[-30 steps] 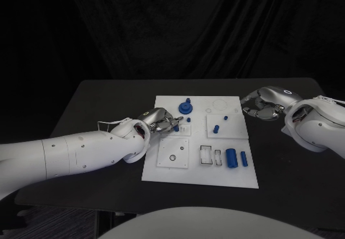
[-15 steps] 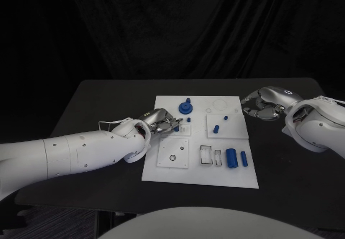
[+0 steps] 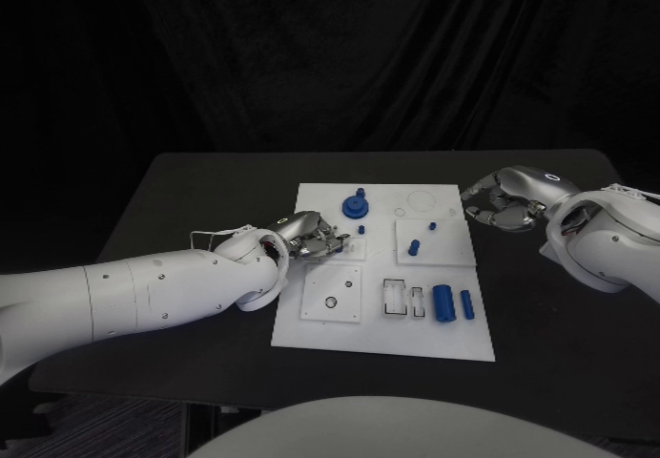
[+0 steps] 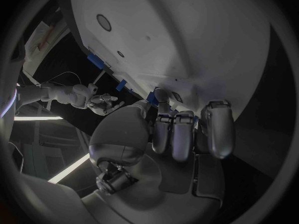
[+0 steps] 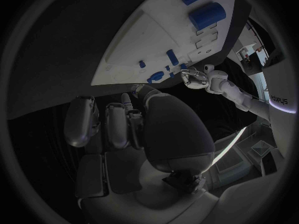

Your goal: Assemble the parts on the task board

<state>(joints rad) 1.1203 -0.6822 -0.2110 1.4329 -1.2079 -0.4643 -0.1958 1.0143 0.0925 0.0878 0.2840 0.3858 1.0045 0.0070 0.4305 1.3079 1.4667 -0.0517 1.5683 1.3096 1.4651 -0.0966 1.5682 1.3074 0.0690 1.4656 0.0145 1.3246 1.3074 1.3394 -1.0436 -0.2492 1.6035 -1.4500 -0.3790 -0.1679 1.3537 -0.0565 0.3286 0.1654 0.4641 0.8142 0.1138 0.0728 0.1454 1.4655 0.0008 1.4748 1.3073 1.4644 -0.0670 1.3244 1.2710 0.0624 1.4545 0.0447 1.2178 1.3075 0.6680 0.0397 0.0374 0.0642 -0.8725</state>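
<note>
Right now my left hand sits over the left-middle part of the flat white plastic task board, which lies in the middle of the black desk. In the left wrist view my fingers are curled in tight, and a bit of a small blue peg peeks out at their tips. I think I am pinching it, but I cannot tell for sure.

My right hand hovers just off the right side of the board, fingers curled in, holding nothing.

The little blue parts look hard, smooth and very light. I think they could slip or tip easily. The short pegs are best pinched by their sides near the top. The fat blue cylinder lying near the front could roll, so I would grab it around its middle.
</note>
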